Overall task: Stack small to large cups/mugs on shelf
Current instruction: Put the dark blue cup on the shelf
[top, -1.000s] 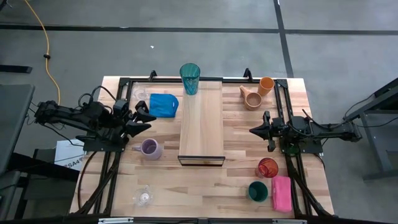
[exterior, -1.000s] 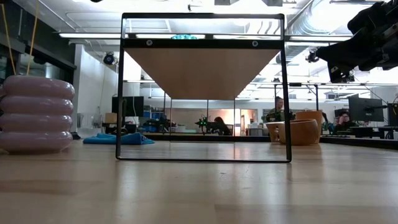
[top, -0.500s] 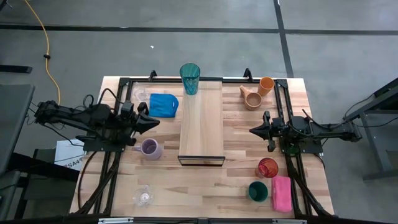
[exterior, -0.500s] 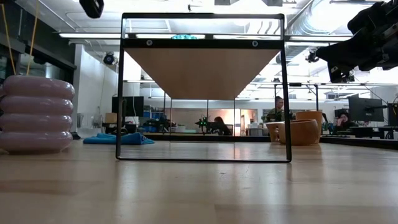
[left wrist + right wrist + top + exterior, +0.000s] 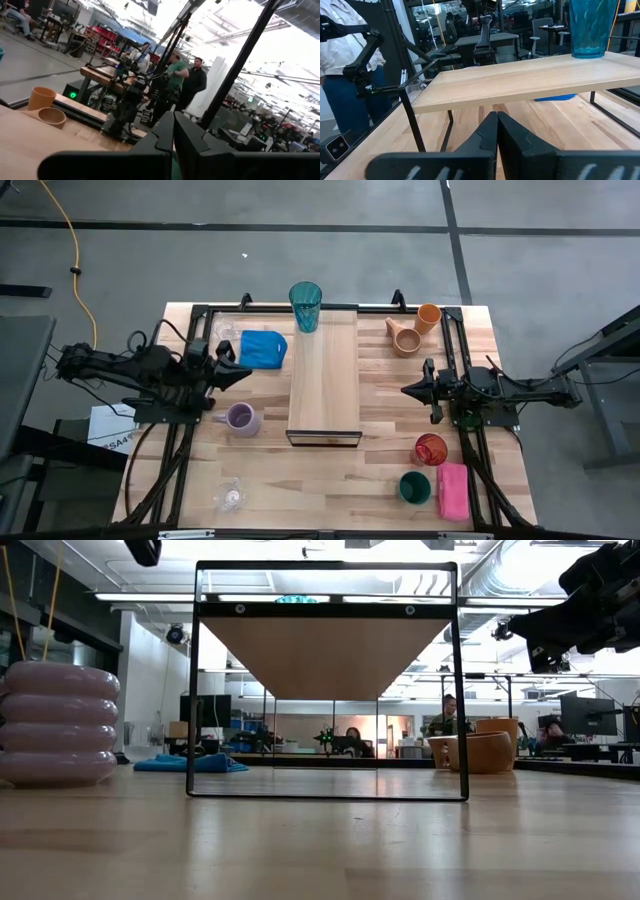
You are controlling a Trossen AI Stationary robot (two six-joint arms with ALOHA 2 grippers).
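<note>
The light-wood shelf stands mid-table, with the teal tumbler upright on its far end. On the tabletop stand the lavender mug, two clear glasses, the orange cup, the tan mug, the red cup and the dark green cup. My left gripper hovers shut left of the shelf, holding nothing. My right gripper waits shut to the shelf's right, holding nothing.
A blue cloth lies left of the shelf's far end. A pink sponge lies beside the green cup near the front right corner. Black frame rails run along both table sides. People stand in the room beyond the table.
My left gripper has shut on nothing and has come down a little. The cups, the mugs and the shelf stay where they were.
</note>
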